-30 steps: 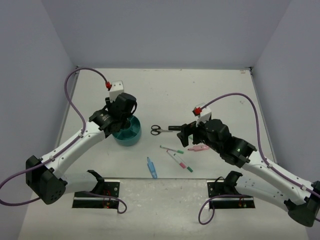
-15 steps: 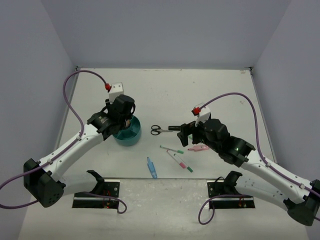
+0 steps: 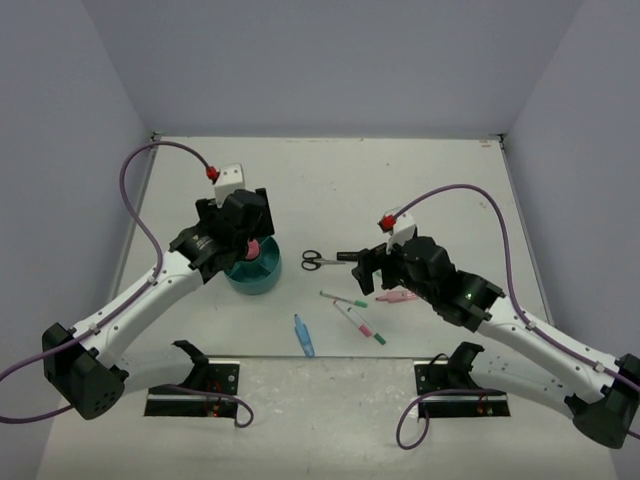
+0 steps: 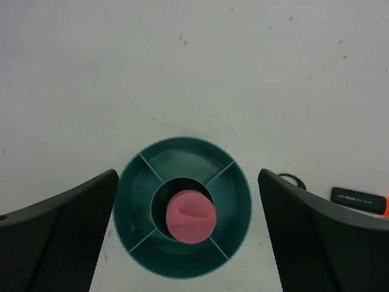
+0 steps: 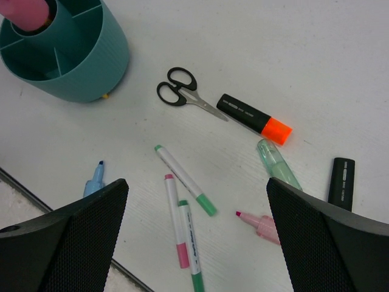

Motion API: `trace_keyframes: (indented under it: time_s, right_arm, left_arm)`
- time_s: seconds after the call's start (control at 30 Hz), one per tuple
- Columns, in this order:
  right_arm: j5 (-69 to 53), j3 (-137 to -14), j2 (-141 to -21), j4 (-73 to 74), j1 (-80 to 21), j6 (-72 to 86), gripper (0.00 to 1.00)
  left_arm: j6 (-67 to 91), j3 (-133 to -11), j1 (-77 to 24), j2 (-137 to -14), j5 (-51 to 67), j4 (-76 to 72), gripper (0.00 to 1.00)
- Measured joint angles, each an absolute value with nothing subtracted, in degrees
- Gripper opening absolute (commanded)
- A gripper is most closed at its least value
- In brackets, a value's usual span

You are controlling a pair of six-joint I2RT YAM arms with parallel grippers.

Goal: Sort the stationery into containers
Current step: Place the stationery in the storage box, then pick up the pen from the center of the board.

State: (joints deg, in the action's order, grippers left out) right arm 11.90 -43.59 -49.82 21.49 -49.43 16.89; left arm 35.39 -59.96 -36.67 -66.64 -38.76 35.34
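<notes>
The round teal organizer (image 4: 182, 207) (image 3: 252, 270) stands left of centre. A pink tube (image 4: 190, 216) (image 3: 252, 247) stands upright in its middle compartment. My left gripper (image 4: 188, 240) hangs open right above it, fingers either side of the organizer and touching nothing. My right gripper (image 5: 197, 243) is open over loose stationery on the table: black-handled scissors (image 5: 182, 92) (image 3: 318, 260), an orange-capped highlighter (image 5: 254, 115), a green-capped one (image 5: 278, 163), a black one (image 5: 341, 180), three thin white pens (image 5: 184, 179), a pink pen (image 5: 261, 224) and a light-blue pen (image 5: 94, 177) (image 3: 303, 335).
Two black mounting plates (image 3: 195, 385) (image 3: 460, 378) sit at the table's near edge. Grey walls close in the left, right and back sides. Purple cables (image 3: 135, 200) loop above both arms.
My left gripper's jaws have opened wide, leaving the pink tube standing free in the organizer's middle compartment. The right arm has barely shifted.
</notes>
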Motion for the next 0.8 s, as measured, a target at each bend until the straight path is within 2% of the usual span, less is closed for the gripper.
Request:
trace_keyframes:
  time_s: [0.1,0.23,0.53,0.8]
  right_arm:
    - [9.1,-43.8,-52.6,22.1,-49.5,17.1,0.99]
    - [8.7,-48.0,-63.0,25.5,-51.4,20.9,0.99]
    - [11.6,-54.0,-84.3,27.3,-69.2,34.5,0.91]
    - [12.3,-63.1,-98.9,28.1,-76.5,39.0,0.71]
  left_arm:
    - [35.3,-60.0,-36.7,-66.3,-37.8,35.3,1.0]
    - [35.3,-60.0,-36.7,-64.1,-36.6,35.4,1.0]
    - [34.7,-60.8,-36.7,-53.6,-37.8,35.7,1.0]
    - [34.2,-60.9,-36.7,-49.8,-39.6,39.3,1.0]
